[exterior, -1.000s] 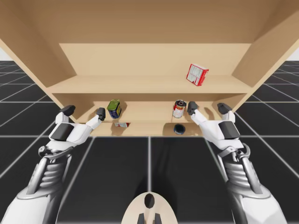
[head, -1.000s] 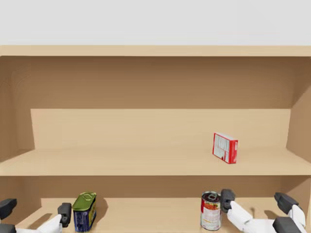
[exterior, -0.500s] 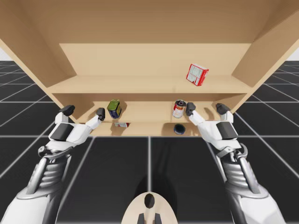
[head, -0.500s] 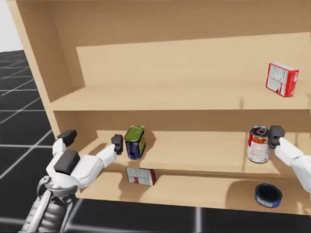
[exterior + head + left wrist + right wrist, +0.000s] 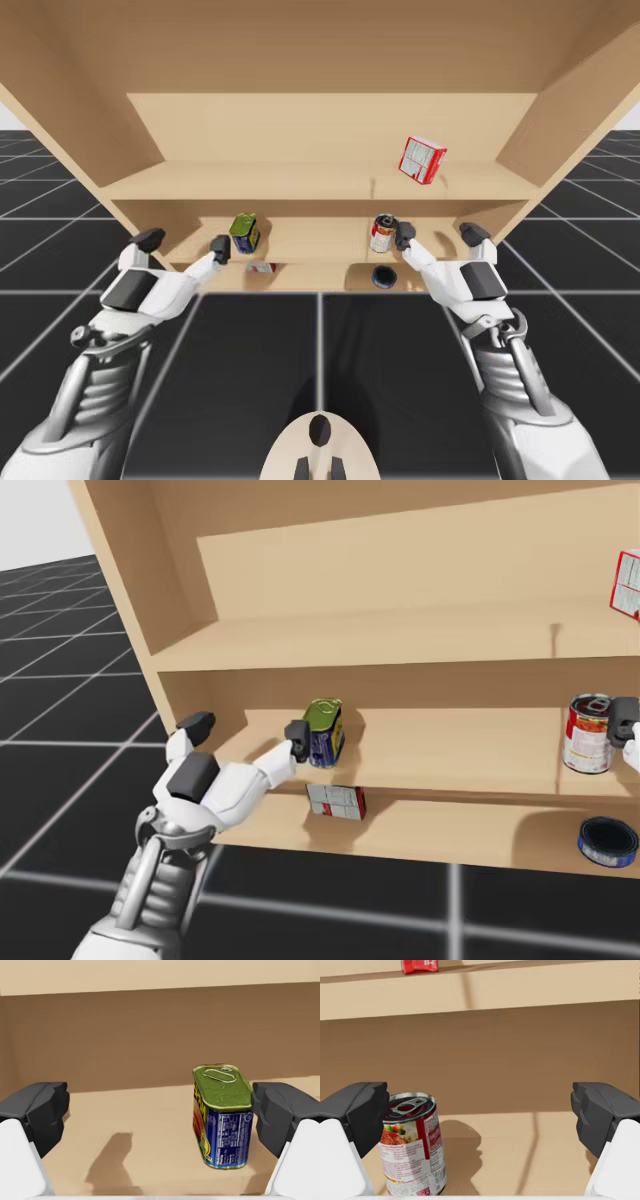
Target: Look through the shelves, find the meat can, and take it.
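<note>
Hanging open at the front of the shelf unit [image 5: 300, 180], my left gripper [image 5: 160, 1115] has its two dark fingers spread wide with nothing held between them. Just ahead of it the meat can [image 5: 222, 1117] stands upright on the middle shelf. It is a squarish can with a green top, a pull tab and blue sides. It sits in line with the gap between the fingers, close beside the inner one and well apart from the outer one. Whether that inner finger touches the can I cannot tell. In the head view the same gripper [image 5: 246, 728] comes in over the black gridded floor [image 5: 60, 780], with its inner fingertip right at the side of the meat can [image 5: 324, 733].

My right gripper [image 5: 480, 1115] is likewise released, its fingers wide apart and gripping nothing. A red round can [image 5: 412, 1145] stands upright on the same middle shelf just ahead of it, near the inner finger. The rest of the gap ahead of that gripper looks onto bare board. From the high view the two grippers [image 5: 185, 242] [image 5: 438, 235] sit well apart, each at its own can.

Below the middle shelf, on the lowest board, a small red and white box [image 5: 336, 801] lies under the meat can. A flat dark blue tin [image 5: 608, 840] lies farther along, under the red round can [image 5: 588, 734].

Higher and farther back, a red box [image 5: 422, 160] stands tilted on the upper shelf, above the red round can [image 5: 382, 234] and well away from the meat can [image 5: 243, 233].
</note>
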You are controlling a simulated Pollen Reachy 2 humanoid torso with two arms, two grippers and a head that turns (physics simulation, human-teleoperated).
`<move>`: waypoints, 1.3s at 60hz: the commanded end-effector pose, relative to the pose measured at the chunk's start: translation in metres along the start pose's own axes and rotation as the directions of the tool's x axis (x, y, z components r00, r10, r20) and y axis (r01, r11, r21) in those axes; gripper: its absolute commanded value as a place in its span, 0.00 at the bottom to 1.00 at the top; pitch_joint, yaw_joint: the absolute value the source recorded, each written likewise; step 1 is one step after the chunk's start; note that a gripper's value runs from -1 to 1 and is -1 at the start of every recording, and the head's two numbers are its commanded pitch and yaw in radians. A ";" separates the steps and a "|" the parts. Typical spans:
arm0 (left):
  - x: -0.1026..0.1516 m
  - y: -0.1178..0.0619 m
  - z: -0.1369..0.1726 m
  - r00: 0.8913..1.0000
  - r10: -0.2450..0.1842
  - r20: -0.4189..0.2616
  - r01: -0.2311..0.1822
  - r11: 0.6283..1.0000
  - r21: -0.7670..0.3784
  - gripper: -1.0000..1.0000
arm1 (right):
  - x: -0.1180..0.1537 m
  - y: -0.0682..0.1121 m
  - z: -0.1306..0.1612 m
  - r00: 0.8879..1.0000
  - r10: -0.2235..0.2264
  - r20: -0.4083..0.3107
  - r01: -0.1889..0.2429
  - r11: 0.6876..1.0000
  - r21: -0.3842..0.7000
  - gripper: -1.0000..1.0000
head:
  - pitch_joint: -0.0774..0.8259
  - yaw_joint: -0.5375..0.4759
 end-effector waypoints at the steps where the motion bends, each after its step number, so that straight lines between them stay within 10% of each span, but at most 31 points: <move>1: 0.012 -0.021 0.017 0.999 -0.001 -0.039 0.000 1.000 -0.031 0.00 | -0.002 0.003 0.001 1.000 -0.016 -0.006 0.016 1.000 -0.005 0.00 | 0.53 0.81; 22: 0.015 -0.058 0.025 0.995 -0.014 -0.103 0.004 0.996 -0.093 0.00 | -0.003 0.001 0.001 1.000 -0.014 -0.005 0.014 1.000 -0.010 0.00 | 0.54 0.83; 42: -0.006 -0.061 -0.026 0.989 -0.021 -0.146 0.015 0.999 -0.045 0.00 | -0.003 -0.002 0.000 1.000 -0.017 -0.002 0.017 1.000 -0.019 0.00 | 0.54 0.84; 78: -0.053 -0.055 -0.102 0.955 0.085 -0.285 -0.091 0.996 -0.007 0.00 | -0.001 -0.006 0.000 1.000 -0.024 0.007 0.024 0.999 -0.029 0.00 | 0.55 0.84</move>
